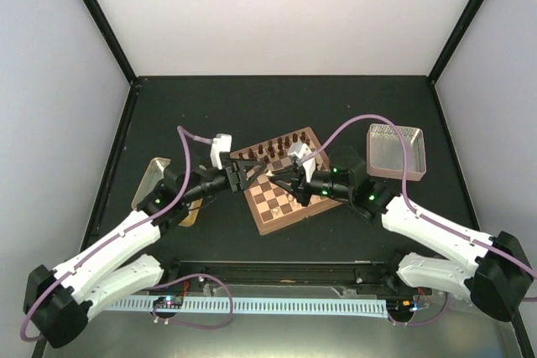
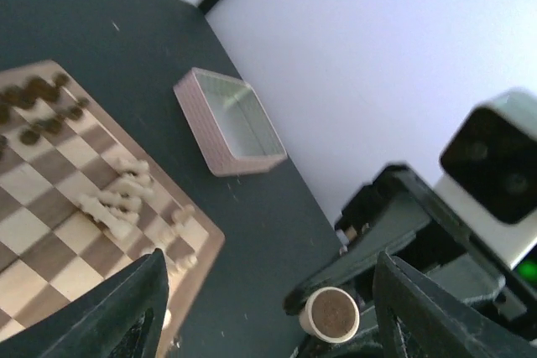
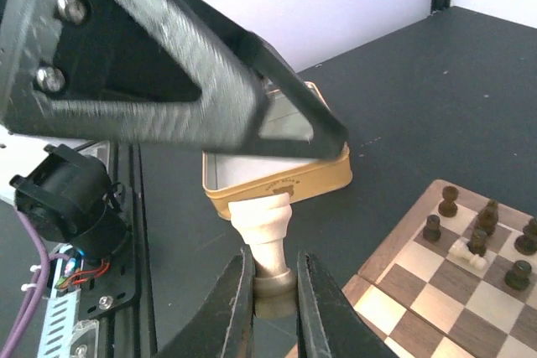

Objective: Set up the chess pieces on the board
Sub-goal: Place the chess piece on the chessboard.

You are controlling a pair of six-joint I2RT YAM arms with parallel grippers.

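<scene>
My right end effector (image 3: 274, 291) pinches the small cream wooden chess piece (image 3: 262, 225) by its head, in the air by the brown-and-tan checkered wooden board (image 1: 277, 203); my left end effector (image 2: 270, 274) stands wide open beside it, gripping nothing, so I judge this a handover to reorient the piece

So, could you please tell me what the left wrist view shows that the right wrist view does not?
Only the left wrist view shows the grey tray and the round underside of the held cream piece. Only the right wrist view shows the gold tin and that piece's side profile, pinched by the right fingers. Both show the board, its dark pieces, the piece itself and the open left fingers.
</scene>
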